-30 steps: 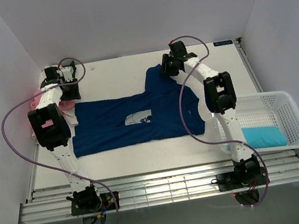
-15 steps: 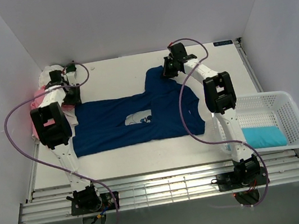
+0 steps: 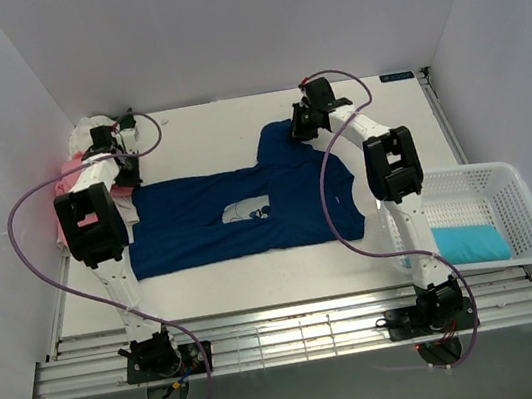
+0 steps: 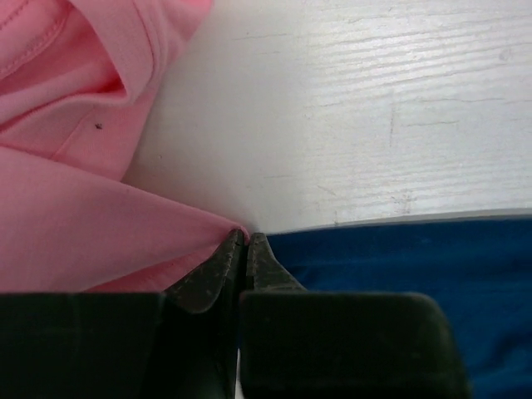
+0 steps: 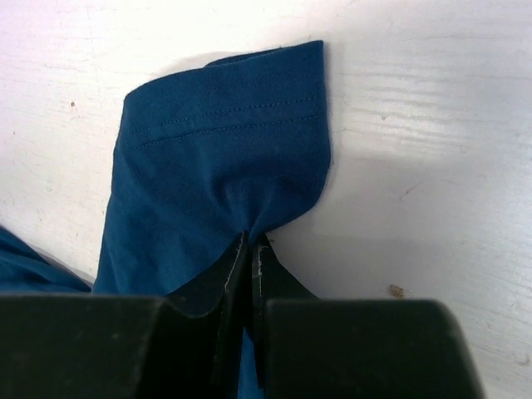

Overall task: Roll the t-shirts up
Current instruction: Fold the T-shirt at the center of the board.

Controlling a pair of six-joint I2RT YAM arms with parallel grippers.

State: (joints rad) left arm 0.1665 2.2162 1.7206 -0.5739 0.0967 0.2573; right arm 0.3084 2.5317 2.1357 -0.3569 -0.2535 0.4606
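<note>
Right gripper (image 5: 251,241) pinches the sleeve of the dark blue cloth t-shirt (image 5: 224,158) spread on the white table (image 4: 374,100); left gripper (image 4: 246,239), closed at its corner, may snag the touching pink cloth t-shirt (image 4: 75,224), dragging both.

dark blue t-shirt (image 5: 224,158): soft matt knit cloth, hem stitched. pink t-shirt (image 4: 75,208): smooth matt cloth. worktop (image 4: 374,100): white painted, matt, grainy and scratched. basket (image 3: 468,198): white plastic mesh. right end effector (image 5: 252,243): matt black, plastic-looking.
</note>
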